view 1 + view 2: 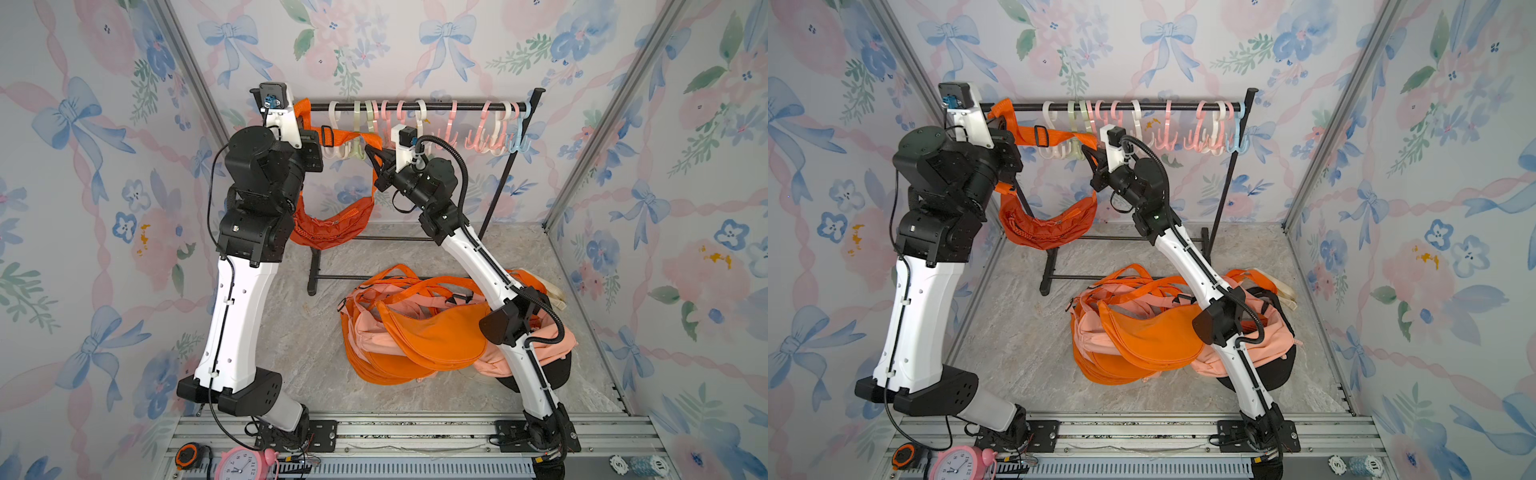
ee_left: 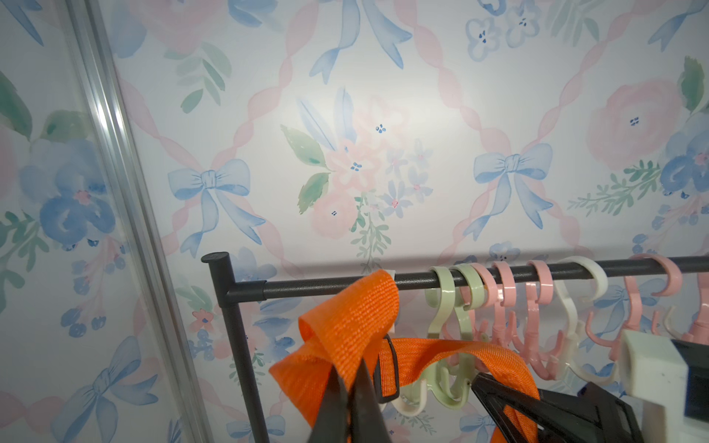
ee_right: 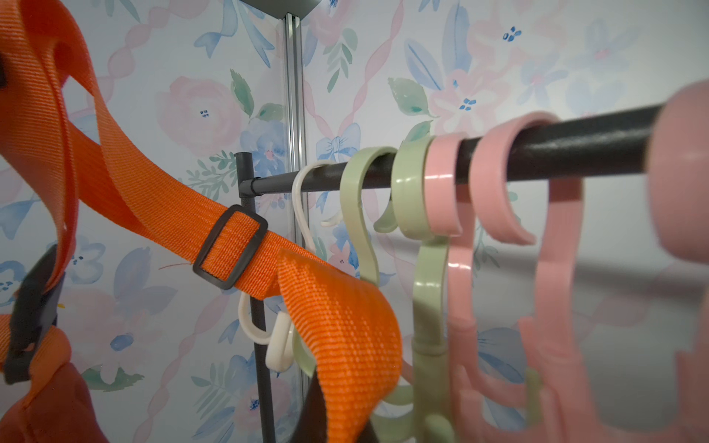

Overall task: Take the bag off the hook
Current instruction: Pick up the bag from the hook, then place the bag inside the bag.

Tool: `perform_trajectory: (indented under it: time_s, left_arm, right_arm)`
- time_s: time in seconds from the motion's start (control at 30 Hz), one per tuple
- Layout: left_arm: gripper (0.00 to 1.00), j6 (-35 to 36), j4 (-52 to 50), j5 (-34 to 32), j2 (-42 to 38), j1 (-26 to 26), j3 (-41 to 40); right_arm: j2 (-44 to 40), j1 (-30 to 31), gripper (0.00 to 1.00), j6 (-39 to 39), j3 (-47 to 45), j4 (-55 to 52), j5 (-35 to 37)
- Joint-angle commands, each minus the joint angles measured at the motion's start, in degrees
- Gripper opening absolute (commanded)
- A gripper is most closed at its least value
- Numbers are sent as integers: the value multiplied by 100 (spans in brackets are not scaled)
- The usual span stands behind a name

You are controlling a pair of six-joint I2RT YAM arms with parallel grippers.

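So both arms are on the one strap (image 1: pixel 349 137) right now, and I reckon that's the whole idea. The left gripper (image 2: pixel 351 379) is clamped on a folded bit of webbing up by the end post of the rail (image 1: pixel 457 107). The right gripper (image 1: pixel 369 148) is pinched shut on it further along, down by the prongs of the green hooks (image 3: pixel 356 214). That keeps the span between them stretched out, so it can be walked off the prongs instead of sagging back on. The orange bag (image 1: pixel 332 224) itself dangles below that span, off the floor, near the rack's left leg. In the wrist views the strap crosses right in front of the cream hook (image 3: pixel 303 199) and the green ones. I can't tell if it's actually free of them, my guess is not quite. Left arm is reared up tall, elbow folded, wrist tipped up at the rail. Right arm reaches in a long diagonal over the pile of bags (image 1: pixel 419 336) on the floor.
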Motion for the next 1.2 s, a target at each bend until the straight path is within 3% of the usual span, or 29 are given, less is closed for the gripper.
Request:
perform_trajectory:
  time_s: [0.0,0.2,0.37,0.6,0.87,1.17]
  left_arm:
    - [0,-27,294,111,-327,19,56]
    - [0,-81,287,220,-649,14,-118]
    - [0,-191,358,491,-1058,15,-593]
    - [0,-312,779,1596,-1840,8,-1628]
    - [0,-121,1214,2424,-2611,1,-2968]
    - [0,-12,1527,2274,-3226,-78,-4057]
  right_arm:
    - [-511,-41,0,137,-274,331,-133]
    - [-1056,11,0,173,-926,660,-250]
    - [-1829,75,0,123,-2109,1212,-253]
    - [-3188,137,0,-163,-3964,1740,-165]
    - [-4913,139,0,-544,-5894,1873,229]
    - [-6575,84,0,-814,-7321,1392,920]
